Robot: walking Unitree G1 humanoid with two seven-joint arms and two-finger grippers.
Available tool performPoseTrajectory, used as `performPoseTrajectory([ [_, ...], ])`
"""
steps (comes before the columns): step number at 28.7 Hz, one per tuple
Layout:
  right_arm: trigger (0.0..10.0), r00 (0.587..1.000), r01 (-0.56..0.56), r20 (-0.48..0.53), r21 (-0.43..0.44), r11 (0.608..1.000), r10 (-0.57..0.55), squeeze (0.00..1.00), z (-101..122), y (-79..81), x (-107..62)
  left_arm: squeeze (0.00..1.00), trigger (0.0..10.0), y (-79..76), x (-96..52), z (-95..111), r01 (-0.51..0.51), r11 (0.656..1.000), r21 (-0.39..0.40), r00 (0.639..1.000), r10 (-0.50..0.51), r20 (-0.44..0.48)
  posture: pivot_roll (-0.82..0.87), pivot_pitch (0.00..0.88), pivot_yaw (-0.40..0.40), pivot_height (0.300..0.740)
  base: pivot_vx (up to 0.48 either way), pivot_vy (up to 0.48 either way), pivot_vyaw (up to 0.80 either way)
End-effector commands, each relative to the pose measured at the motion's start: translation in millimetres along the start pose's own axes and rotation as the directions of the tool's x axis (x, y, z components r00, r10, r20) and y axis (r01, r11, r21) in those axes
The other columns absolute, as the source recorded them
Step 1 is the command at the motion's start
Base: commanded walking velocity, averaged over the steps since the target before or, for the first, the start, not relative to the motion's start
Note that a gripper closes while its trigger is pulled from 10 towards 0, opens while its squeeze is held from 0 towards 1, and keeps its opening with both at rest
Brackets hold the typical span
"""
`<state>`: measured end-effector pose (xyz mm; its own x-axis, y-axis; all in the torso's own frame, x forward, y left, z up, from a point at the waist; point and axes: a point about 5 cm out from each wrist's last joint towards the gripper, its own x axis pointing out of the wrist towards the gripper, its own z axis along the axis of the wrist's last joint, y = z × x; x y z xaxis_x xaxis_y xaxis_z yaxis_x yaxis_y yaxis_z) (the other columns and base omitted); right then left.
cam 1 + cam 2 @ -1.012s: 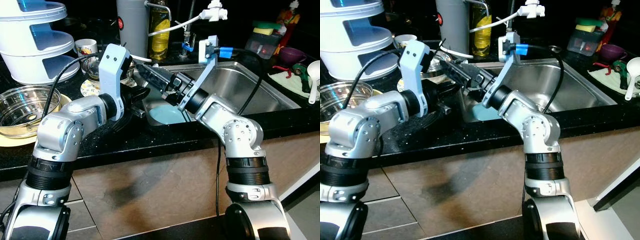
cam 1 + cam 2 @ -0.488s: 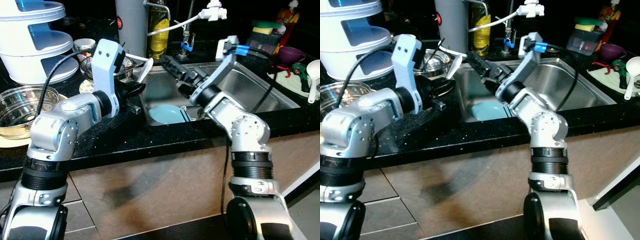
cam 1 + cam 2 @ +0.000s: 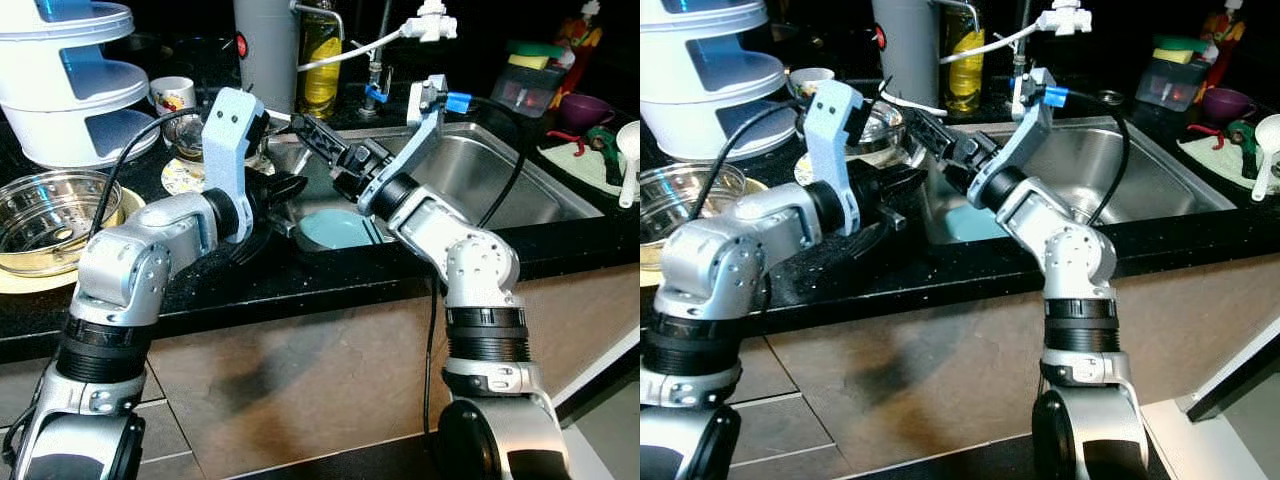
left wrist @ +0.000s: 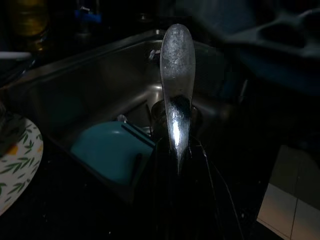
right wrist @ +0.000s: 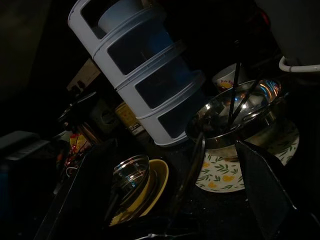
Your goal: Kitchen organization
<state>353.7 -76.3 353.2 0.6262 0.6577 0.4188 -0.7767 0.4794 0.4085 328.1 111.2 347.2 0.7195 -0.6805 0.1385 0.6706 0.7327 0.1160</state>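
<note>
Spoon (image 4: 176, 75) pinched in left end effector (image 4: 172, 150), poised beside sink (image 3: 500, 190) over bench (image 3: 300, 275), likely for stowing. Right end effector (image 3: 310, 128) spread, reaching toward steel bowl (image 5: 235, 112).

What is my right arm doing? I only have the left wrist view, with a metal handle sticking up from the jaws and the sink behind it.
Observer: The right arm reaches across the left end of the sink, its jaws pointing at a steel bowl on the counter.
Operator: What is that bowl sitting on?
Observer: A leaf-patterned plate, next to a white tiered container.
Operator: Are the right jaws holding anything?
Observer: They stand open, short of the bowl, and I see nothing gripped in them.
</note>
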Motion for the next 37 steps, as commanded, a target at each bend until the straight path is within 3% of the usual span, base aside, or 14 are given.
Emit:
performPoseTrajectory([
  [1,10.0,1.0,-0.006,-0.021,0.014,1.0,0.006,0.0,-5.4,0.8,-0.7,0.0,0.0,-4.0,-1.7,-2.2,0.027,1.0,-0.005,1.0,-0.027,-0.005,0.04,0.173,-0.014,0.74,0.0,0.0,0.0],
  [3,10.0,1.0,-0.006,-0.022,0.017,1.0,0.007,0.0,-5.6,0.9,-0.8,0.0,0.0,-4.1,-1.8,-2.3,0.028,1.0,-0.005,1.0,-0.028,-0.005,0.04,0.173,-0.014,0.74,0.0,0.0,0.0],
  [4,6.3,1.0,-0.006,-0.024,0.028,1.0,0.006,0.0,-6.5,0.3,-0.9,0.0,0.0,-4.6,-1.8,-2.5,0.031,0.999,-0.005,0.999,-0.031,-0.006,0.04,0.175,-0.013,0.74,0.0,0.0,0.0],
  [5,6.3,1.0,-0.006,-0.024,0.028,1.0,0.006,0.0,-6.5,0.3,-0.9,0.0,0.0,-4.6,-1.8,-2.5,0.031,0.999,-0.005,0.999,-0.031,-0.006,0.04,0.175,-0.013,0.74,0.0,0.0,0.0],
  [7,0.0,1.0,0.001,-0.026,0.036,0.999,0.0,0.0,-7.4,-1.2,-1.3,0.0,0.0,-5.2,-1.7,-2.5,0.035,0.999,-0.005,0.999,-0.035,-0.008,0.04,0.174,-0.014,0.74,0.0,0.0,0.0],
  [27,0.0,1.0,0.019,-0.003,0.049,0.999,-0.018,0.0,-4.4,-6.0,-2.0,0.0,0.0,-6.0,-5.3,-2.6,0.072,0.997,-0.021,0.997,-0.072,-0.02,0.04,0.184,-0.014,0.74,0.0,0.0,0.0],
  [30,0.0,1.0,0.014,0.003,0.05,0.999,-0.014,0.0,-2.6,-5.3,-1.8,0.09,0.0,-6.2,-5.3,-1.8,0.076,0.997,-0.028,0.997,-0.077,-0.019,0.04,0.182,-0.013,0.74,0.0,0.0,0.0],
  [31,0.0,1.0,0.014,0.004,0.049,0.999,-0.014,0.0,-2.3,-5.3,-1.8,0.2,0.0,-6.1,-5.5,-1.7,0.076,0.997,-0.028,0.997,-0.076,-0.018,0.04,0.182,-0.013,0.74,0.0,0.0,0.0],
  [32,0.0,1.0,0.014,0.004,0.049,0.999,-0.014,0.0,-2.3,-5.3,-1.8,0.2,0.0,-6.1,-5.5,-1.7,0.076,0.997,-0.028,0.997,-0.076,-0.018,0.04,0.182,-0.013,0.74,0.0,0.0,0.0],
  [33,0.0,1.0,0.013,0.005,0.051,0.999,-0.014,0.0,-2.0,-5.4,-1.8,0.35,0.0,-5.8,-5.7,-1.6,0.075,0.997,-0.028,0.997,-0.075,-0.018,0.04,0.181,-0.013,0.74,0.0,0.0,0.0],
  [34,0.0,1.0,0.013,0.01,0.059,0.998,-0.013,0.0,-1.5,-5.4,-1.7,0.85,0.0,-5.5,-5.9,-1.6,0.074,0.997,-0.03,0.997,-0.075,-0.017,0.04,0.18,-0.012,0.74,0.0,0.0,0.0],
  [35,0.0,1.0,0.012,0.013,0.065,0.998,-0.013,0.0,-1.3,-5.3,-1.6,0.85,0.0,-5.3,-6.1,-1.6,0.074,0.997,-0.032,0.997,-0.074,-0.017,0.04,0.179,-0.012,0.74,0.0,0.0,0.0],
  [36,0.0,1.0,0.012,0.017,0.07,0.997,-0.013,0.0,-0.7,-5.3,-1.5,1.0,10.0,-4.7,-6.4,-1.6,0.071,0.997,-0.035,0.997,-0.071,-0.018,0.04,0.178,-0.01,0.74,0.0,0.0,0.0],
  [37,0.0,1.0,0.013,0.021,0.075,0.997,-0.015,0.0,0.0,-5.5,-1.4,1.0,10.0,-4.2,-6.3,-1.4,0.068,0.997,-0.045,0.998,-0.069,-0.016,0.04,0.178,-0.01,0.74,0.0,0.0,0.0],
])
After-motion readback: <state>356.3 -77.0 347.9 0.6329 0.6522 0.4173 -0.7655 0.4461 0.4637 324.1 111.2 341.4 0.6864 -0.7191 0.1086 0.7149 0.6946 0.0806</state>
